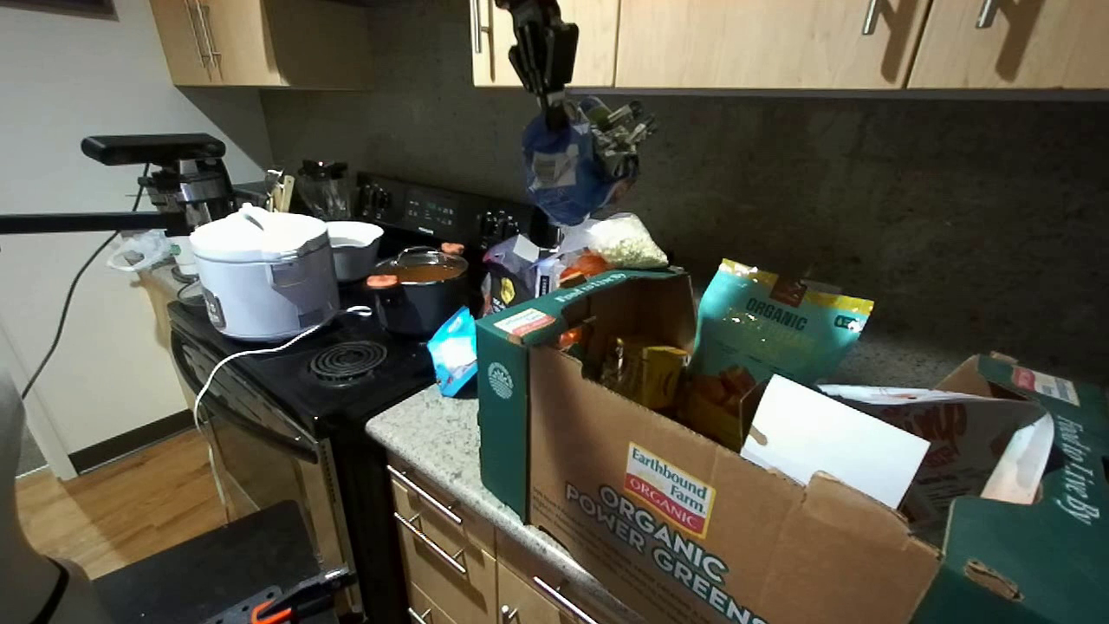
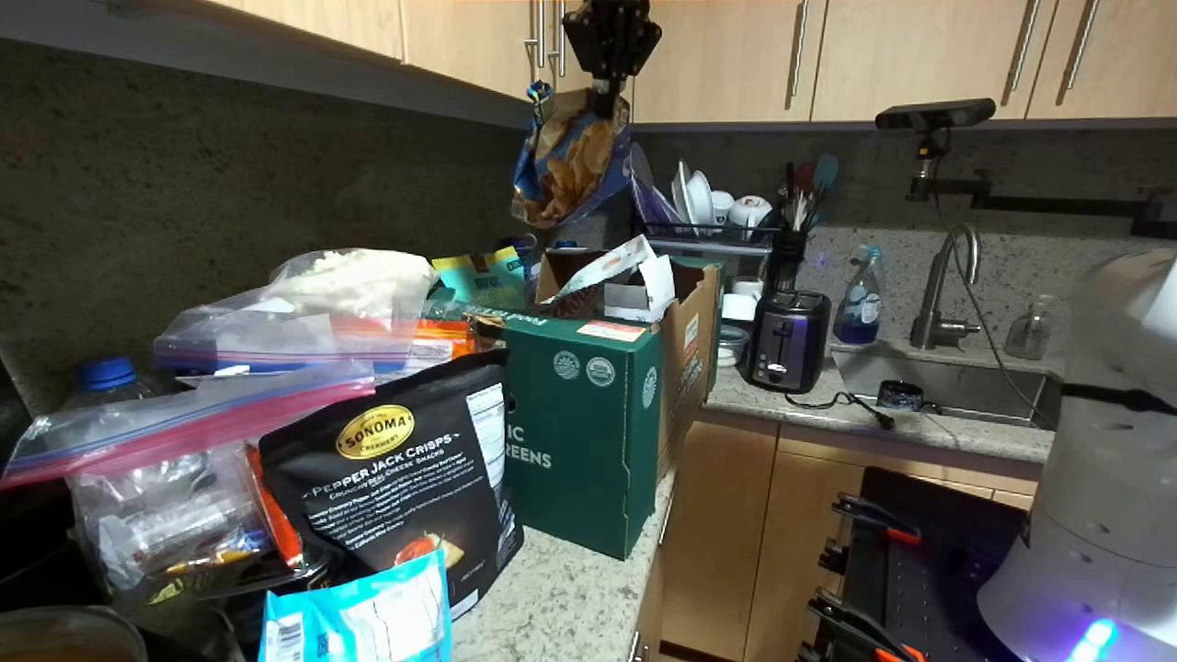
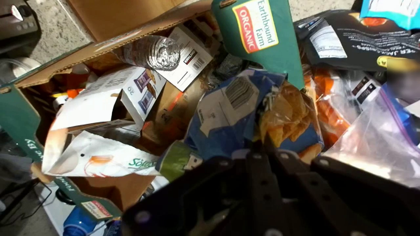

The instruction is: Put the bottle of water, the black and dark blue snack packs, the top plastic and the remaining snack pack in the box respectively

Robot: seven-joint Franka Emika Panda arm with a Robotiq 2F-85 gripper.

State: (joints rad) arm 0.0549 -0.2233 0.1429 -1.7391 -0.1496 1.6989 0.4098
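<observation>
One blue bag (image 1: 554, 173) pinched in the claw (image 1: 555, 120)
Open air beneath; box (image 1: 762, 511) close to the edge of the desk (image 1: 433, 433).

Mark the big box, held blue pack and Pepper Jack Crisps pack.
Big box (image 1: 762, 529), in an exterior view: brown side.
Held blue pack (image 3: 238, 103), wrist view: barcode patch.
Pepper Jack Crisps pack (image 2: 395, 483), in an exterior view: lettering.
</observation>
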